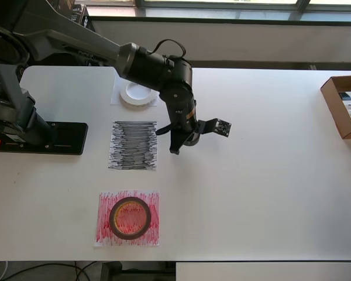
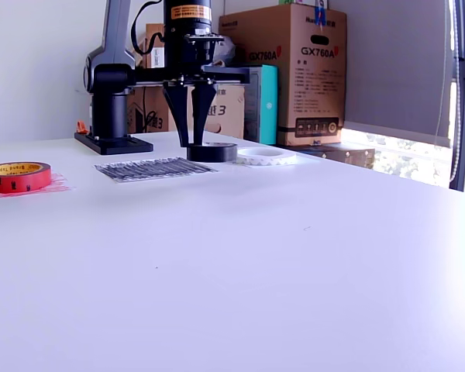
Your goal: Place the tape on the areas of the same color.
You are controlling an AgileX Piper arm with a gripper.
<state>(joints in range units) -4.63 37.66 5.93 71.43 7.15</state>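
Observation:
The small black tape roll (image 2: 217,152) is held above the table just to the exterior view's right of the black scribbled sheet (image 2: 153,167), not on it. My gripper (image 2: 194,142) points straight down with its fingers pinched on the roll's near wall. In the overhead view the gripper (image 1: 180,146) hides most of the black roll (image 1: 192,141), which is beside the black sheet (image 1: 133,145). The white roll (image 1: 136,93) lies on the white sheet (image 1: 117,96). The dark red roll (image 1: 128,218) lies on the red scribbled sheet (image 1: 152,202).
The arm's black base plate (image 1: 47,138) sits at the overhead view's left. An open cardboard box (image 1: 338,105) stands at the table's right edge. Cardboard boxes (image 2: 294,70) are stacked behind the table in the exterior view.

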